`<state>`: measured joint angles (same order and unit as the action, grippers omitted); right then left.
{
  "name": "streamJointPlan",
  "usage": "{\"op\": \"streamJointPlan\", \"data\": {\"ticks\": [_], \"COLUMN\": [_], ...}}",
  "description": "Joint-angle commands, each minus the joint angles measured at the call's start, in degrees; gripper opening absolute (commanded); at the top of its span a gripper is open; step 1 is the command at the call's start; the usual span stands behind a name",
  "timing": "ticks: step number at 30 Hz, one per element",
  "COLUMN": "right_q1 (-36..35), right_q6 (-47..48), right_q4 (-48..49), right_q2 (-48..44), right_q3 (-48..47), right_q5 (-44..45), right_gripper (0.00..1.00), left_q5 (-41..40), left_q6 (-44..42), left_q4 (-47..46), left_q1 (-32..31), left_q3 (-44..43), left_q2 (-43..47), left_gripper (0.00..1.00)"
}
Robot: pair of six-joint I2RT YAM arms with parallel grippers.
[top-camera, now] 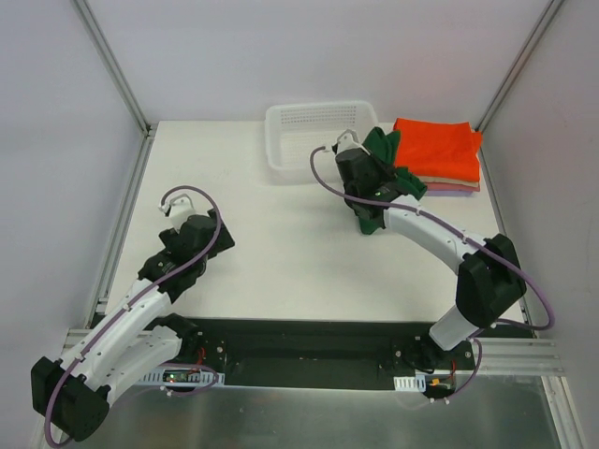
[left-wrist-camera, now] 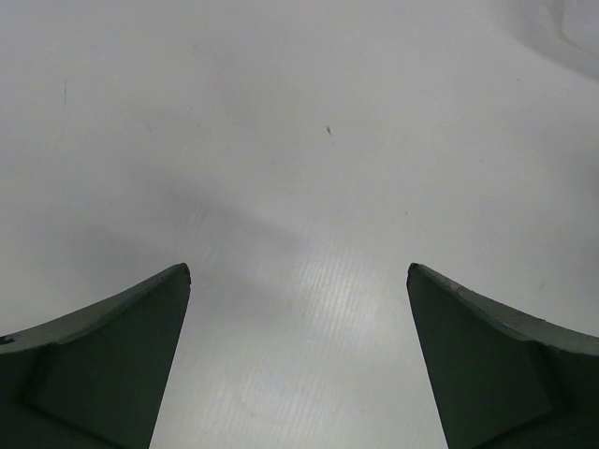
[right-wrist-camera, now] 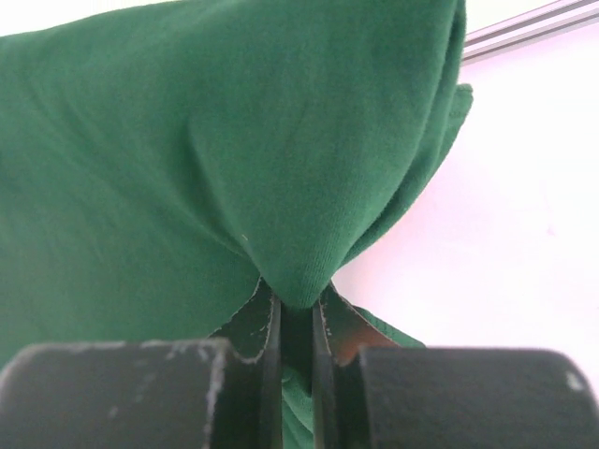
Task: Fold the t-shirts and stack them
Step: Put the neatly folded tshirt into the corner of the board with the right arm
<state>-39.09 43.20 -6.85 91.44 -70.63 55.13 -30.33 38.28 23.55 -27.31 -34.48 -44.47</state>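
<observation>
My right gripper [top-camera: 374, 164] is shut on the dark green t-shirt [top-camera: 391, 159], holding it bunched above the table just left of the stack. In the right wrist view the green cloth [right-wrist-camera: 215, 150] covers the left and middle of the frame and a fold is pinched between my fingers [right-wrist-camera: 298, 309]. The stack at the back right has a bright orange t-shirt [top-camera: 438, 148] on top, with tan and lilac ones [top-camera: 449, 183] showing under its near edge. My left gripper [top-camera: 208, 251] is open and empty over bare table at the left; its fingers [left-wrist-camera: 112, 355] show wide apart.
A white mesh basket [top-camera: 314, 131] stands at the back centre, just left of my right gripper. Aluminium frame posts [top-camera: 112, 70] and white walls border the table [top-camera: 281, 253].
</observation>
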Motion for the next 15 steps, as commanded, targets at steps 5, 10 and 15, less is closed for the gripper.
{"op": "streamJointPlan", "data": {"ticks": [5, 10, 15], "right_q1": [4.55, 7.62, 10.79], "right_q6": [11.2, 11.29, 6.99], "right_q4": [2.82, 0.18, -7.63], "right_q2": [-2.23, 1.63, 7.78], "right_q3": [-12.24, -20.23, -31.65], "right_q5": [1.74, 1.2, -0.19], "right_gripper": [0.0, 0.0, 0.01], "left_q5": [-5.09, -6.15, -7.81], "left_q6": [-0.49, -0.93, -1.19], "left_q4": [2.11, 2.11, 2.2], "left_q1": [0.15, 0.15, 0.24], "left_q3": [-3.14, -3.93, -4.37], "left_q2": [0.08, -0.44, -1.14], "left_gripper": [0.99, 0.99, 0.99]}}
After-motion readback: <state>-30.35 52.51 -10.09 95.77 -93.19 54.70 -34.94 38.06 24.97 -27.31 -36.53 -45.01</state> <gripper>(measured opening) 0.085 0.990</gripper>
